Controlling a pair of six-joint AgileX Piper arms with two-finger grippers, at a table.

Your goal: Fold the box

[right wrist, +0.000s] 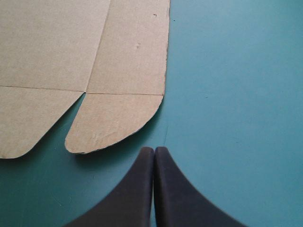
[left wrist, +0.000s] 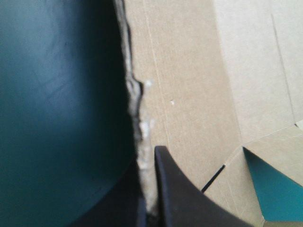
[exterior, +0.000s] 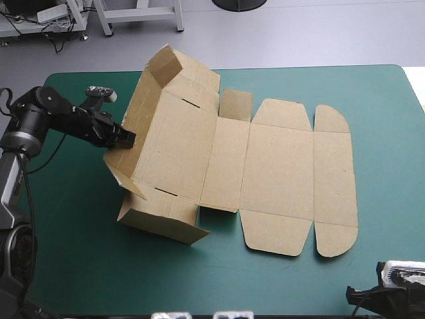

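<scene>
While your left gripper pinches the raised left wall of the box, the sheet's long axis runs rightward across the teal-green cover; your right gripper, closed and empty, sits just off the flat lid's near corner.

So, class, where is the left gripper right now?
In the high view, the left gripper sits at the table's left side, its fingers shut on the edge of the raised left wall of the box.

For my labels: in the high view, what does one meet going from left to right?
Left gripper → box, its raised walls first, then its flat panels → bare teal-green cover → right gripper.
</scene>
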